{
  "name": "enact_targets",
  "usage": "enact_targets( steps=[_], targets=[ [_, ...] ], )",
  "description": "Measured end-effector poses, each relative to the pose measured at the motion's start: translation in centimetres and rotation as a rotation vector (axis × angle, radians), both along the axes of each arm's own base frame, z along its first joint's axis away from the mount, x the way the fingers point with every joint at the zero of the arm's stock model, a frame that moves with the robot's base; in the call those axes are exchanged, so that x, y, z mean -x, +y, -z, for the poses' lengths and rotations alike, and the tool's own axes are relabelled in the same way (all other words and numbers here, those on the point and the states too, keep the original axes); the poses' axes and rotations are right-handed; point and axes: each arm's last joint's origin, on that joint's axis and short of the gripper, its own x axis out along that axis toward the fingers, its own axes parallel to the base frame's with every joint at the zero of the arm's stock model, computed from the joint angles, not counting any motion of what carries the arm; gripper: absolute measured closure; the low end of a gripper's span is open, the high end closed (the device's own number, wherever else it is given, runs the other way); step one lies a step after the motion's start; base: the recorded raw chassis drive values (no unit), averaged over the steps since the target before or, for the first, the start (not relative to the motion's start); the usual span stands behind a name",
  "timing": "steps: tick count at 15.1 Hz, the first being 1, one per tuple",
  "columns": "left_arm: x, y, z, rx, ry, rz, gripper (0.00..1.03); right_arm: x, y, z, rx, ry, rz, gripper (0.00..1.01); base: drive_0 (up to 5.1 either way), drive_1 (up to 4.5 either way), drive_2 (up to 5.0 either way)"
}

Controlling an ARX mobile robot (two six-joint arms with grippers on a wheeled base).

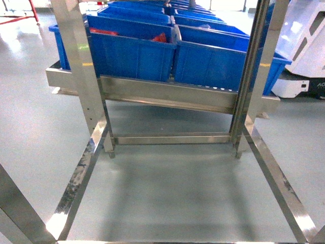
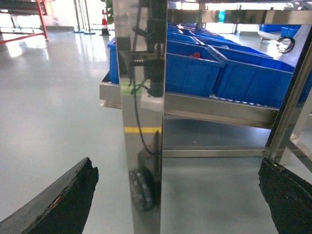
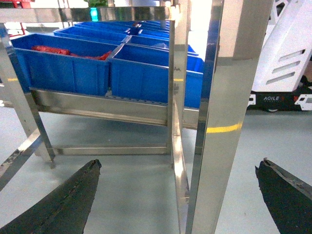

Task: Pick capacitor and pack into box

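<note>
While both grippers' jaws gape empty, red-orange parts point(image 3: 68, 52) lie well beyond in a blue bin point(image 3: 58, 68).

The rack frame point(image 1: 91, 101) is polished stainless-looking metal, mirror-bright on its uprights and scuffed and smeared along the low floor rails point(image 1: 76, 188). The bins point(image 1: 132, 53) on it are smooth blue plastic with a soft sheen, and the floor point(image 1: 172, 198) is a pale grey, glossy, coated surface that throws back light and shadow. The fingers point(image 2: 58, 200) of each gripper are matt black with a rough, worn, chipped edge.
</note>
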Motion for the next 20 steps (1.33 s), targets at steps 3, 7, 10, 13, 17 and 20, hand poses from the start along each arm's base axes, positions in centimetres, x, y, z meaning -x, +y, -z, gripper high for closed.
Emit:
enact_targets(
  steps=[3,7,10,13,17,20],
  targets=[
    [0.00,0.00,-0.02,0.000,-0.002,-0.001,0.05,0.00,0.00,-0.02,0.000,-0.002,-0.002,0.03,0.0,0.00,0.0],
    [0.00,0.00,-0.03,-0.004,-0.003,-0.001,0.05,0.00,0.00,-0.02,0.001,-0.002,-0.001,0.03,0.0,0.00,0.0],
    [0.00,0.00,-0.04,-0.005,-0.004,0.000,0.05,0.00,0.00,-0.01,-0.001,-0.002,0.000,0.03,0.0,0.00,0.0],
    [0.00,0.00,-0.04,-0.009,-0.004,0.000,0.05,0.00,0.00,-0.02,-0.001,-0.002,0.000,0.03,0.0,0.00,0.0],
    [0.00,0.00,-0.03,-0.011,-0.003,0.000,0.05,0.00,0.00,-0.02,0.000,-0.002,0.000,0.03,0.0,0.00,0.0],
    [0.00,0.01,-0.05,-0.011,-0.005,-0.002,0.05,0.00,0.00,-0.03,0.000,-0.003,0.000,0.03,0.0,0.00,0.0]
  ],
)
